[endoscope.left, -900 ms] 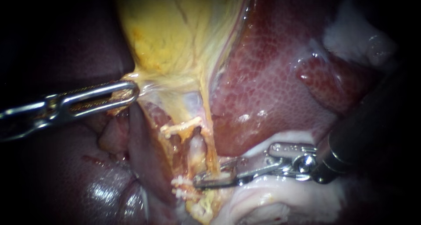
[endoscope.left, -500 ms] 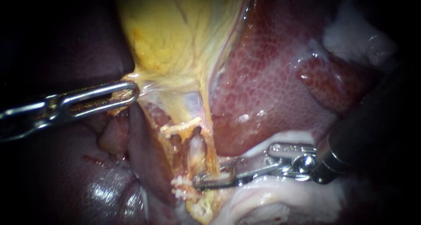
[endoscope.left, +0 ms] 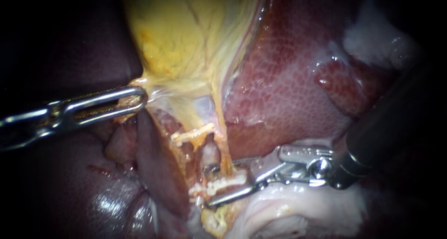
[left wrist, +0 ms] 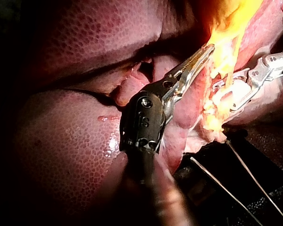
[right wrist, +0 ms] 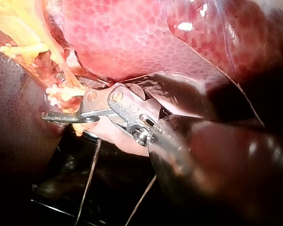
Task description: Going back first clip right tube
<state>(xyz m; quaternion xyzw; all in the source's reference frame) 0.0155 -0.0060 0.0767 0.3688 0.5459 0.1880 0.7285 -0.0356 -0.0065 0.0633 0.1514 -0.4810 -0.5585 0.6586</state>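
Right tube (endoscope.left: 210, 154) runs far-to-near under the gallbladder (endoscope.left: 186, 34), whose neck the left instrument (endoscope.left: 132, 99) holds in closed jaws. Right instrument (endoscope.left: 221, 184): jaws parted, gripping nothing, tips at the tube. Clip (endoscope.left: 212, 170) crosses the tube; retreat likely lies rightward, along the shaft.

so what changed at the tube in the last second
The slender right instrument has opened, letting go of the pale tube, and its wrist has shifted slightly up and left. A small white clip now shows on that tube. The silver left instrument stayed clamped on the yellow gallbladder; the dark red liver did not move.
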